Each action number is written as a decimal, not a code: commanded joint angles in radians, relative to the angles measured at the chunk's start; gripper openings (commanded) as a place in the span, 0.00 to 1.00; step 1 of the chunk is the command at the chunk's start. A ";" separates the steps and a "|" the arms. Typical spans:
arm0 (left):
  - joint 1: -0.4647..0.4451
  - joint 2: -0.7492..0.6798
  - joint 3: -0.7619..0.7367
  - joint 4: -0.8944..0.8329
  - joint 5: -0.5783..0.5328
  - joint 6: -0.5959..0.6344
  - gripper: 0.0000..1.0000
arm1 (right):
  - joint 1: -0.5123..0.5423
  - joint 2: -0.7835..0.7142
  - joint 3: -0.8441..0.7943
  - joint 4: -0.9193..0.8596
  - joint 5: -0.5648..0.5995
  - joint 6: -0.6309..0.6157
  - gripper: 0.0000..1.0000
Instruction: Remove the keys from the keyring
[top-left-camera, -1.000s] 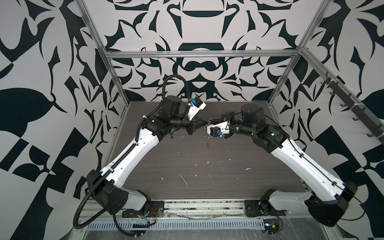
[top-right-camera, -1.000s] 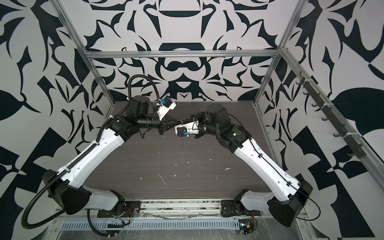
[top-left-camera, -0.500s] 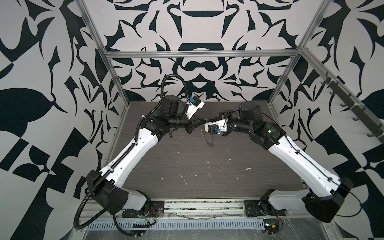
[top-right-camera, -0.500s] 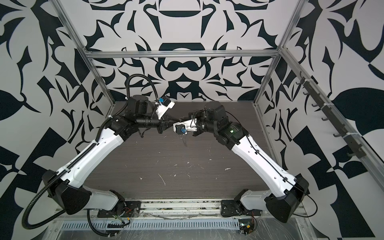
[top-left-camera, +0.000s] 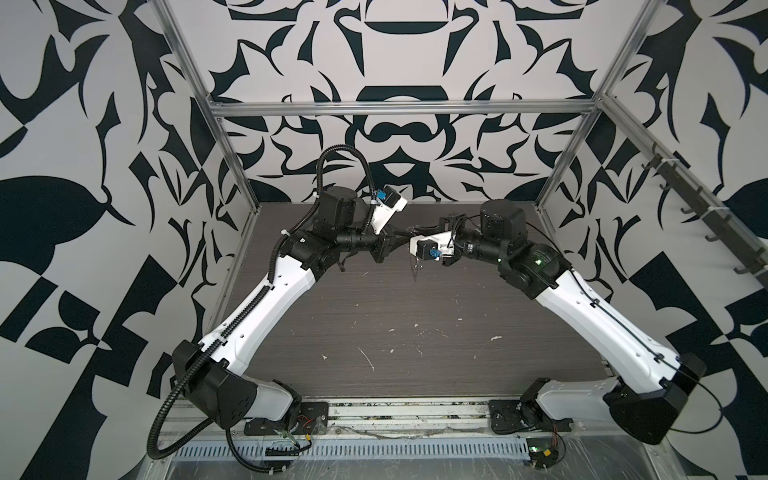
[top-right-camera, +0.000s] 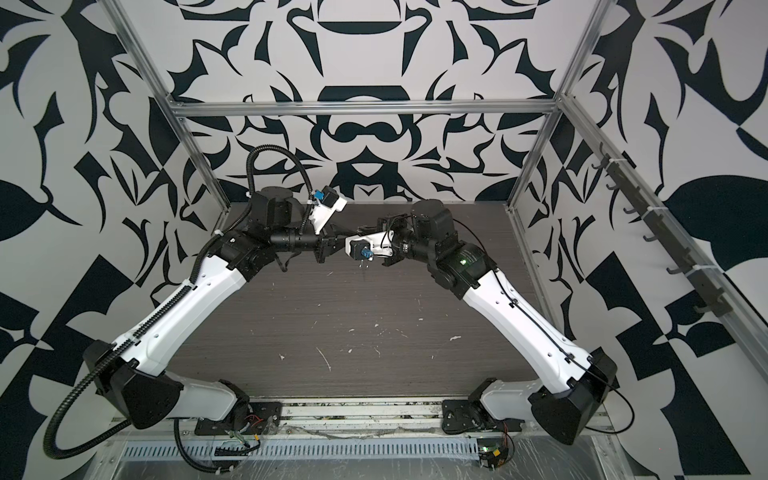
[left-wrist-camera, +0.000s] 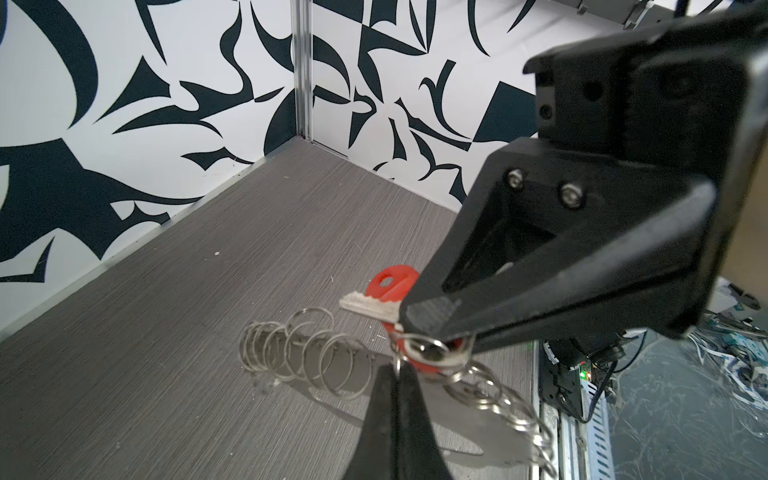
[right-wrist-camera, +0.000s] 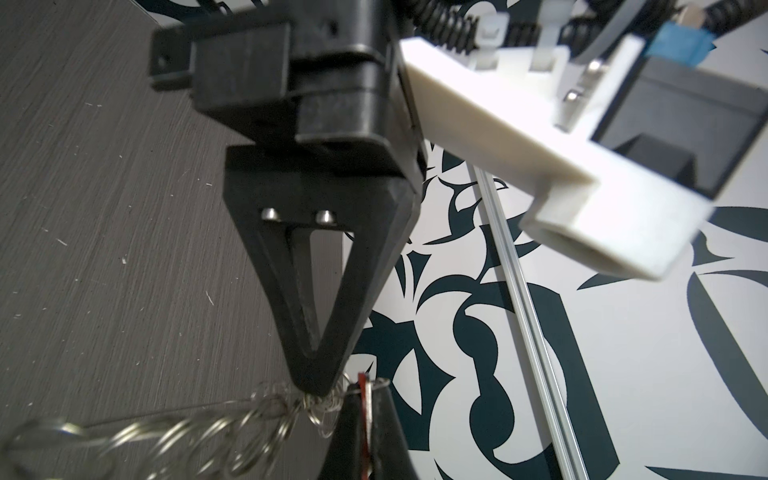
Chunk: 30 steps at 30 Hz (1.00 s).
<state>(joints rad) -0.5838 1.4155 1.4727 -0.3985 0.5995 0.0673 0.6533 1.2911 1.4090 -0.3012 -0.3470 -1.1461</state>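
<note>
Partly hidden key (left-wrist-camera: 361, 305), right pincer (left-wrist-camera: 432, 332) clamped on red tag (left-wrist-camera: 401, 278), left pincer (left-wrist-camera: 395, 372) nipping keyring (left-wrist-camera: 291, 353), its far end cropped.

Quick sweep of every view, and nothing is readable. The key (left-wrist-camera: 365, 306) and its red head (left-wrist-camera: 402, 277) show no legible lettering, and no text, number, brand or sign can be made out anywhere else.
</note>
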 joint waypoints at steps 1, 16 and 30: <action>-0.039 0.030 0.015 0.046 0.038 0.009 0.00 | 0.054 0.003 0.036 0.169 -0.189 0.033 0.00; 0.000 0.028 0.056 -0.017 -0.084 0.035 0.00 | 0.049 -0.082 -0.002 0.135 -0.120 0.002 0.00; -0.001 -0.010 -0.006 0.096 -0.068 0.149 0.00 | 0.047 -0.175 -0.112 0.207 -0.005 -0.044 0.00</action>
<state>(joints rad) -0.5983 1.4151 1.5051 -0.3637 0.5972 0.1806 0.6693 1.1824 1.3060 -0.1959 -0.2764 -1.1942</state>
